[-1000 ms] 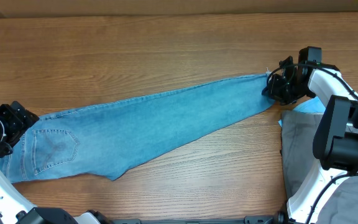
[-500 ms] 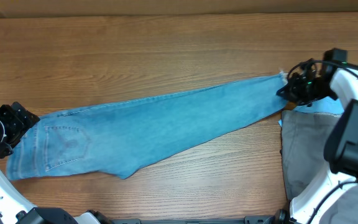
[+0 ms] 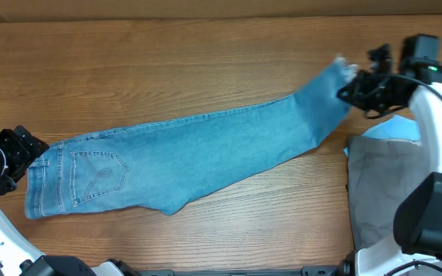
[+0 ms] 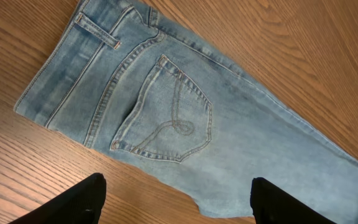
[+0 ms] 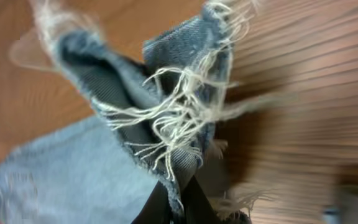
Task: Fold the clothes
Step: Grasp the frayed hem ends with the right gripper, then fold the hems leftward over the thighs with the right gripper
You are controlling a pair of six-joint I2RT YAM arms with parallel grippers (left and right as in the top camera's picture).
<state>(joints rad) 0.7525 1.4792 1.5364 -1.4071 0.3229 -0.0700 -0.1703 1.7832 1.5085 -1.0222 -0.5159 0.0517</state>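
Right gripper (image 3: 350, 87) clamped shut on the jeans (image 3: 190, 153) at the frayed hem (image 5: 179, 112), hem held above the counter (image 3: 206, 61), left gripper (image 3: 21, 157) spread wide, holding nothing.

The left tool (image 3: 23, 157) is being held at the left edge of the table (image 3: 206, 61), with its fingers (image 4: 73, 202) spread wide. The right tool (image 3: 350, 90) is being held far right, squeezed tight on the frayed hem of the jeans (image 3: 190, 157).

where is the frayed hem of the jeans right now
Overhead view: the frayed hem is at the far right, pinched by the right gripper, just beyond the grey garment.
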